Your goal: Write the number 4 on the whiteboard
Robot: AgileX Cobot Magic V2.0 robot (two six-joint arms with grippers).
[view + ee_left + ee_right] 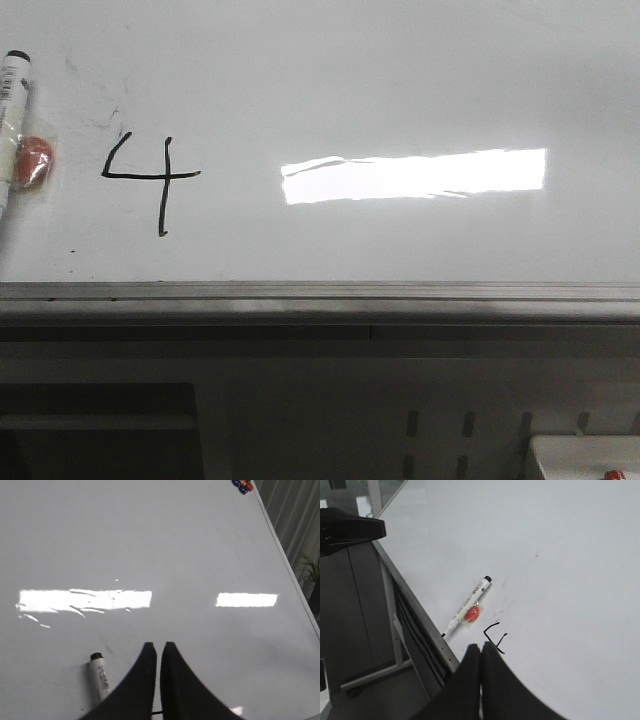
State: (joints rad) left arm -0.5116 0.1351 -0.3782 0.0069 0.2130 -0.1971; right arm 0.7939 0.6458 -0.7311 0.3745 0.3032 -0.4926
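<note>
A thin black number 4 [150,176] stands on the left part of the glossy whiteboard [400,80], with an open top, a horizontal bar and a long stem. In the right wrist view part of the number 4 [490,636] shows just past the tips of my right gripper [481,647], which is shut and holds nothing. My left gripper [160,645] hovers over bare whiteboard [200,545], its jaws together with nothing between them. Neither gripper shows in the front view.
A white marker [12,120] with a black cap lies at the left edge of the front view, a red blob [33,162] beside it; the marker [101,677] lies near my left fingers. A grey edge strip [320,292] runs along the front. Magnets [242,486] sit at a far corner.
</note>
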